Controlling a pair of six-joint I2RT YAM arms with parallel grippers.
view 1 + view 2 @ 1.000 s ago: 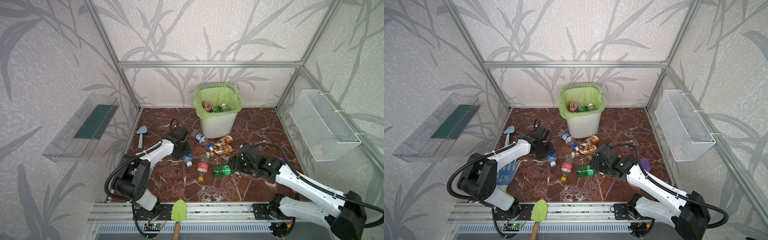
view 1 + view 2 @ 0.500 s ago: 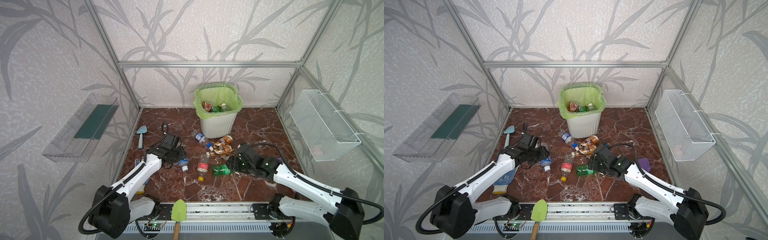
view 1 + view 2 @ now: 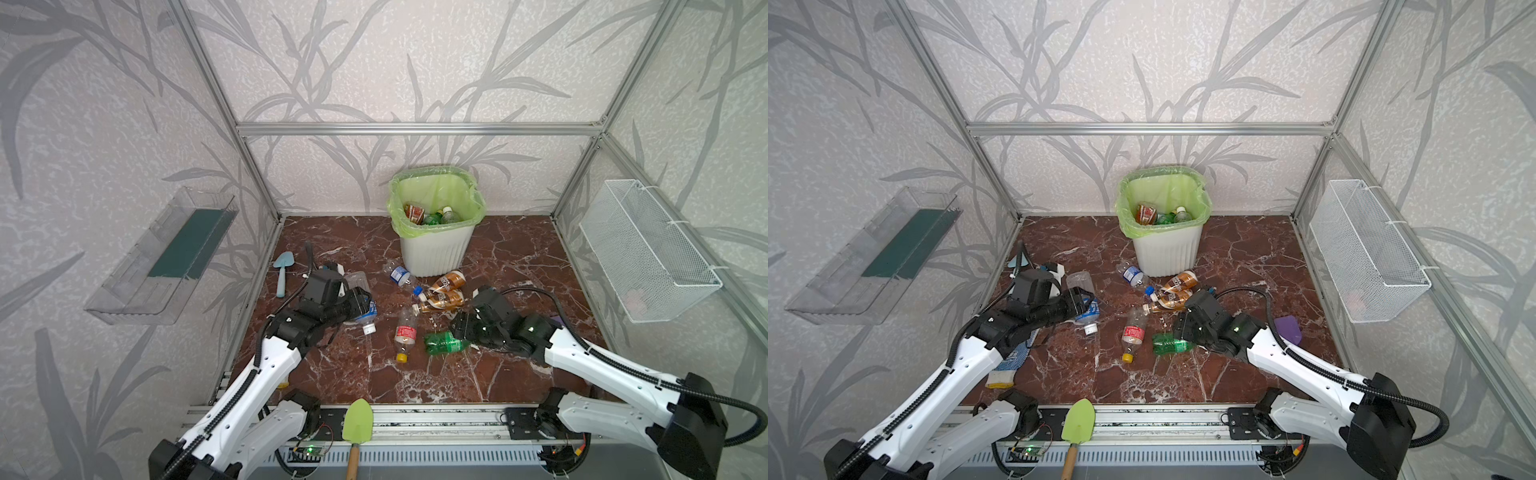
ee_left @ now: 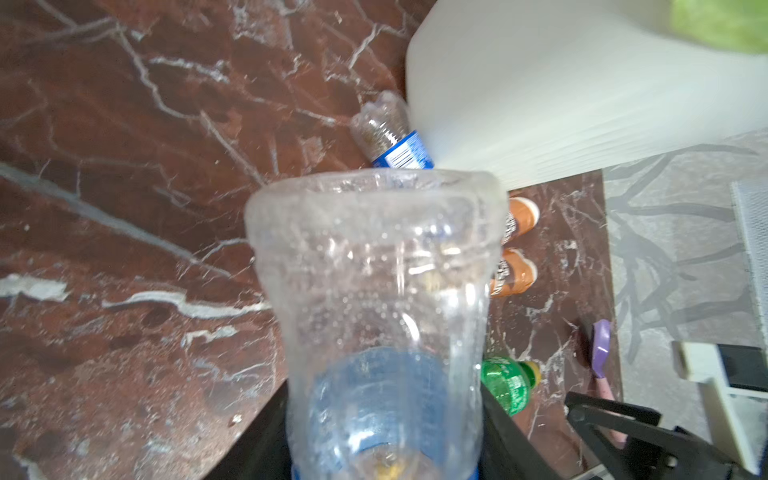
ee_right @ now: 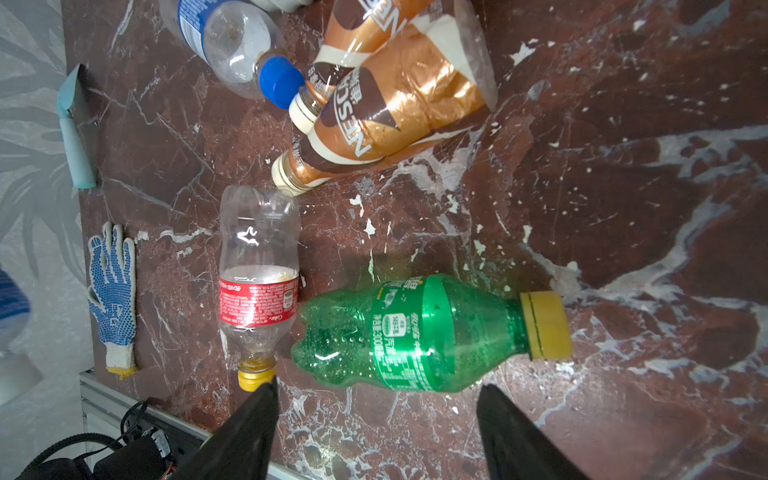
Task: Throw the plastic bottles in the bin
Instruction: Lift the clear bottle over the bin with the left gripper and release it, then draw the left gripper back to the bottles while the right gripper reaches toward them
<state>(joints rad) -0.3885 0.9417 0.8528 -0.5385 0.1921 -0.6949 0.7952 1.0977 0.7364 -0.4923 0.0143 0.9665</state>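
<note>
Check the left gripper (image 3: 360, 302) first: its jaws are closed on a clear blue-label bottle (image 3: 362, 297), held off the marble floor (image 3: 519, 257) with the base pointing up toward the wrist camera; in the left wrist view this bottle (image 4: 376, 316) fills the centre.

Check the right gripper (image 5: 376, 411) next: its jaws stand apart and hold nothing, poised just beside the green soda bottle (image 5: 419, 332), which lies on its side on the floor between the fingertips' line and the brown-wrapped bottles (image 5: 395, 104).

Note the red-label bottle (image 3: 405, 330) lying just left of the green one, base touching.

Locate the bin (image 3: 436, 249) at the back wall, upright, with its green liner (image 3: 436, 187) and several bottles inside. A second blue-label bottle (image 3: 399, 275) lies against its front.
</note>
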